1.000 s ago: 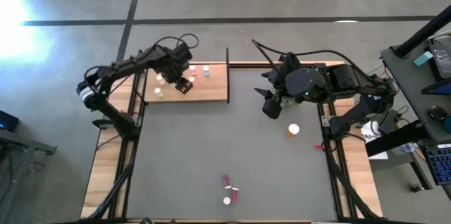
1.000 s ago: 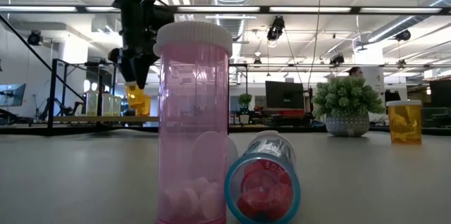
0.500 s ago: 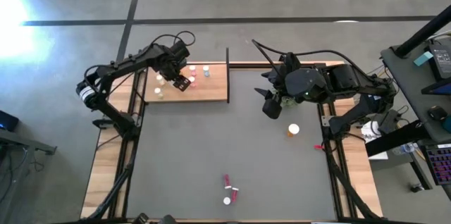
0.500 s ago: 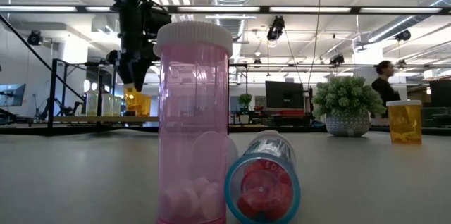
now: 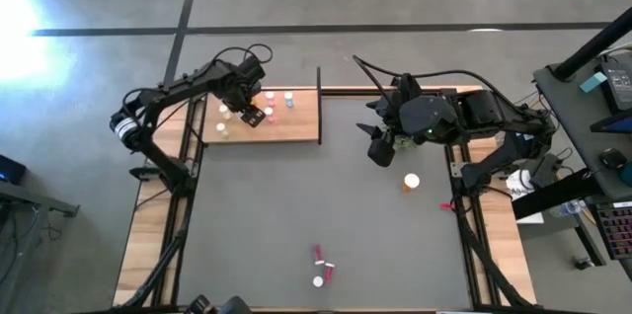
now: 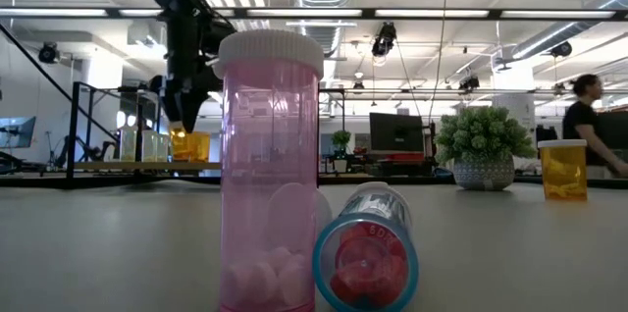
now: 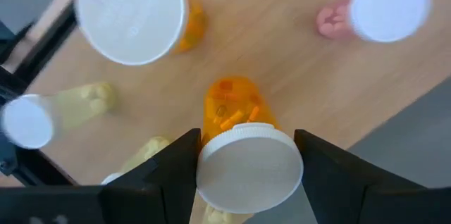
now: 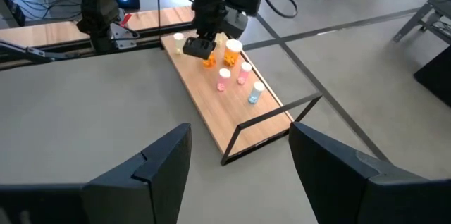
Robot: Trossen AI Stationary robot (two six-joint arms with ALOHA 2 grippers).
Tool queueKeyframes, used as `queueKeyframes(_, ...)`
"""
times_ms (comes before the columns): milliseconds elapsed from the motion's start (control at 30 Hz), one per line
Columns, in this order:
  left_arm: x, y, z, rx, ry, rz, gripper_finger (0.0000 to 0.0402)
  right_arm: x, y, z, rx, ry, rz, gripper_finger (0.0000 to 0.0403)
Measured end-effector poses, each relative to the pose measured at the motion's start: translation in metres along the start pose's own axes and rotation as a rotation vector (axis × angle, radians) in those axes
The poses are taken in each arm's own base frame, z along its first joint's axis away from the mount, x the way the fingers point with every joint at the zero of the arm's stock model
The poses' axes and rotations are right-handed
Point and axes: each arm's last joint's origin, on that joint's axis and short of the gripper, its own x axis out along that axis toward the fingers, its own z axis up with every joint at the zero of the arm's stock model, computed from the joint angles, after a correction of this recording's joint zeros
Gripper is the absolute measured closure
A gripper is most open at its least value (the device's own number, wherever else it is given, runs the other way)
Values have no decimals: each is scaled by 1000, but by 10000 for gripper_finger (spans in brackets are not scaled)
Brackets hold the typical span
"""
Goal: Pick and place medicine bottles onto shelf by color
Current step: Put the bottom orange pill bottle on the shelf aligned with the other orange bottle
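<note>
While the left gripper point(image 7: 248, 155) clamps an orange bottle point(image 7: 235, 111) standing on the wooden shelf point(image 5: 292, 126), the right gripper point(image 8: 239, 155) hangs spread over the grey mat point(image 5: 296, 215); office desks fill the room behind.

Grey mat point(image 5: 296, 205) – shelf point(image 5: 296, 126) w/ bottles, 4 bottles loose

mat centre point(image 5: 296, 196): open | shelf point(image 5: 296, 128): crowded by bottles point(image 5: 279, 101), post point(image 5: 319, 105) at its end | front: three bottles point(image 5: 320, 265) | right: orange bottle point(image 5: 411, 183)
</note>
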Motion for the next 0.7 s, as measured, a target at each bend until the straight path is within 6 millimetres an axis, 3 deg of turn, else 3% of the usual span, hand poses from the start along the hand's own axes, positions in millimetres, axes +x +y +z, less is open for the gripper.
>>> queueKeyframes(333, 0, -1, 9, 2, -3, -22, 204, 0, 0, 0, 0, 0, 0, 174)
queueKeyframes(700, 1, -1, 3, -14, 62, -49, 204, 0, 0, 0, 0, 0, 0, 174)
